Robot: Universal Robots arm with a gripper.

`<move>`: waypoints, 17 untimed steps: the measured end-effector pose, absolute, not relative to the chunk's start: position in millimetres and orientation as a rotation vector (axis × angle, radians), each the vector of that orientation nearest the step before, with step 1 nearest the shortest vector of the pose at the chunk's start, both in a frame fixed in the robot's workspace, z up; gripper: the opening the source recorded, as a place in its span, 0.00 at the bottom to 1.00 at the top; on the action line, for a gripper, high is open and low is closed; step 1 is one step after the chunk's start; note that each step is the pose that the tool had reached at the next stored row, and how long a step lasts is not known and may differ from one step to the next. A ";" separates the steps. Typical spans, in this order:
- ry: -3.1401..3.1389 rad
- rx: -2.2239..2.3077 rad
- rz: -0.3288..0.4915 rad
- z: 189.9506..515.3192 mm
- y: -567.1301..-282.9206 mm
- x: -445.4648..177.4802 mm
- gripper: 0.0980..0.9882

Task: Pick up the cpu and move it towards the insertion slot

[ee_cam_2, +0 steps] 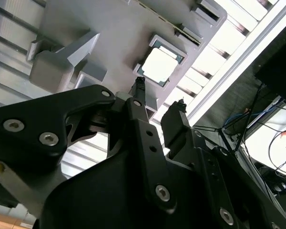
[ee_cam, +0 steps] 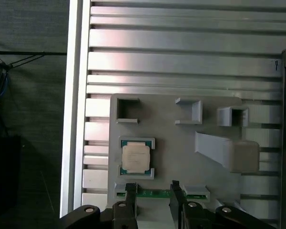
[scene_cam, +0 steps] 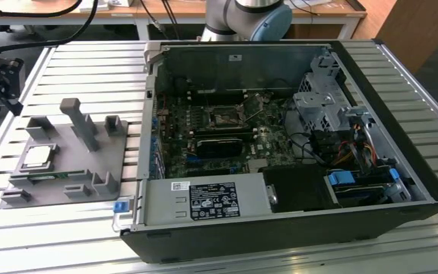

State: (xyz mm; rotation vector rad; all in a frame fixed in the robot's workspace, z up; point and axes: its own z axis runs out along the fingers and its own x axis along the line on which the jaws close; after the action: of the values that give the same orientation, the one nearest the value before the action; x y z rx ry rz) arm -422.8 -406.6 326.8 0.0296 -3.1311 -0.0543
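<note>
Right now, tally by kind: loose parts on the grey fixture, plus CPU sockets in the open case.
cpu: 1
green circuit strip: 1
insertion slot: 1
Total: 3

From my remote desk: the exterior view looks down at a steep angle from well back, over the open computer case [scene_cam: 227, 60]. The arm's base [scene_cam: 250, 17] is on the far side and the grey fixture plate [scene_cam: 67, 162] lies at the exterior view's left. The first wrist view faces straight down on that plate [ee_cam: 171, 152] from fairly near, with the gripper [ee_cam: 152, 188] in frame. The second wrist view peers obliquely from close behind the gripper [ee_cam_2: 160, 93] at the same plate [ee_cam_2: 119, 43]. All three views share the plate and the cpu [scene_cam: 39, 157] lying on it.
</note>
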 end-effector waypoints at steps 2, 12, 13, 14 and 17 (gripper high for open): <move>-3.130 0.030 -0.054 324.9 -406.6 -422.8 0.35; -3.122 0.029 -0.054 315.8 -406.6 -422.8 0.35; -3.121 0.029 -0.054 315.0 -406.6 -422.7 0.35; -3.120 0.029 -0.054 314.2 -406.6 -422.8 0.35; -3.118 0.029 -0.054 311.9 -406.6 -422.7 0.35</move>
State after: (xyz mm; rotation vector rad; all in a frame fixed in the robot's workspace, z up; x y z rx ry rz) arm -422.7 -406.6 311.9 0.0292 -3.1176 -0.0541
